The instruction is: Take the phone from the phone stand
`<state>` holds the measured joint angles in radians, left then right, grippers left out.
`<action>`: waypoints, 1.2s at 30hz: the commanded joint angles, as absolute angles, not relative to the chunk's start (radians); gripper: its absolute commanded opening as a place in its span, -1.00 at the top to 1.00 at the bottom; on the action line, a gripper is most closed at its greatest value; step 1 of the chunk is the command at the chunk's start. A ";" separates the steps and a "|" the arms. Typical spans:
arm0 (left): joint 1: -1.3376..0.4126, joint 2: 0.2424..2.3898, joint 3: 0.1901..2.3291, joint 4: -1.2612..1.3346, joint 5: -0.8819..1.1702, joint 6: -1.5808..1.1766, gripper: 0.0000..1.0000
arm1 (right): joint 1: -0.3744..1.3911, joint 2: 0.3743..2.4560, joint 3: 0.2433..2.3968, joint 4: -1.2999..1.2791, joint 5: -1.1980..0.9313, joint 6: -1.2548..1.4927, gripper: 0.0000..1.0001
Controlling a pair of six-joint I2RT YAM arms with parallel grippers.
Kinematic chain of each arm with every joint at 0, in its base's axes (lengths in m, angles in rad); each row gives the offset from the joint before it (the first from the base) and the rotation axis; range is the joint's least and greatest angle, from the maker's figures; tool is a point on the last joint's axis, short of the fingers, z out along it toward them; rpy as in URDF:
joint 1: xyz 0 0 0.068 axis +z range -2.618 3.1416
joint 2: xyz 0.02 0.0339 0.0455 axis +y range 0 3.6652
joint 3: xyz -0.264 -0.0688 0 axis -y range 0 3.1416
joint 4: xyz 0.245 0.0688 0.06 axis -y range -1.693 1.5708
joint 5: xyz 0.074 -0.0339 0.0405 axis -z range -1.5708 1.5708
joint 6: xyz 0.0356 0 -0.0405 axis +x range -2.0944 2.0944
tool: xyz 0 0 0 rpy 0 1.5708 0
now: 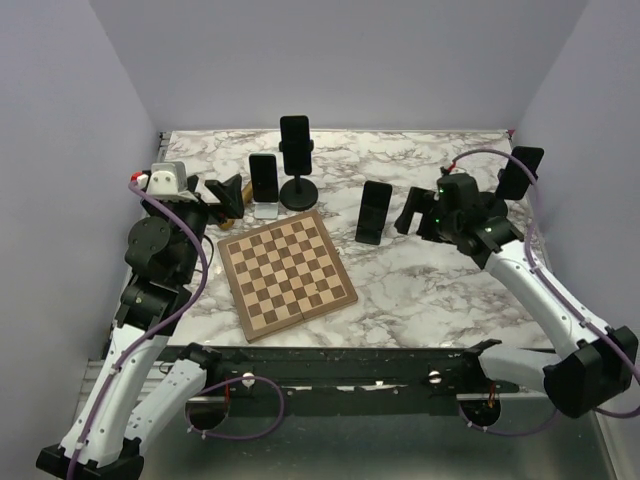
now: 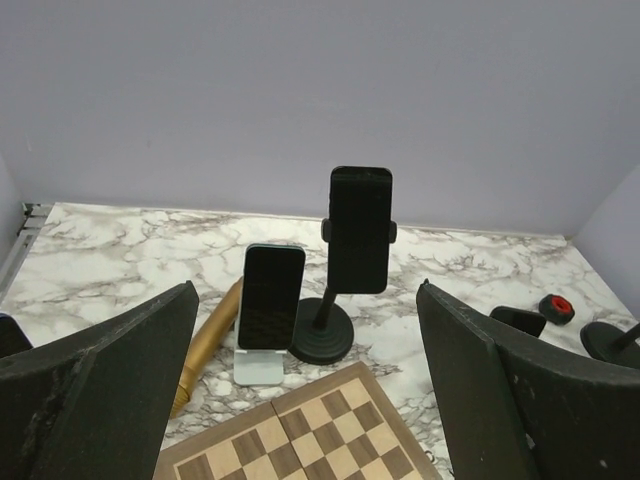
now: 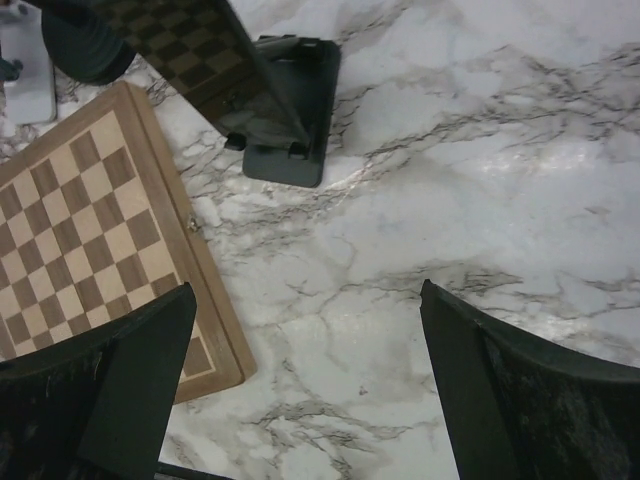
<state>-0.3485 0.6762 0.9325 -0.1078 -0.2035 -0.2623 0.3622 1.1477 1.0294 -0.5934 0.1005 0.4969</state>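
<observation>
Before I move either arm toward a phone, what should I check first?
1. Left gripper open, empty: ok.
2. Right gripper open, empty: ok.
3. Tall phone upright in its clamp: ok.
4. Left gripper lined up: ok, tall phone and small phone show within its gap.
5. Right gripper lined up: not ok, black stand sits high in its view, beyond the gap.
6. Which phone is meant: cannot tell, more than one sits in a stand.

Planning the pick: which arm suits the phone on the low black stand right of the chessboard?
Probably right: the open right gripper sits just beside that phone, while the left gripper is across the chessboard.
</observation>
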 commanded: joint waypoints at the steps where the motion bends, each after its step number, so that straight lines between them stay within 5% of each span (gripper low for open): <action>1: -0.343 0.659 0.918 -0.103 -0.163 -0.276 -0.98 | 0.469 1.229 1.085 -0.538 0.170 0.580 -1.00; 19: -0.359 0.652 0.920 -0.118 -0.173 -0.300 -0.98 | 0.676 1.633 1.237 -0.396 0.657 0.781 -1.00; 36: -0.385 0.646 0.920 -0.123 -0.195 -0.287 -0.98 | 0.676 1.798 1.338 -0.308 0.750 0.724 -1.00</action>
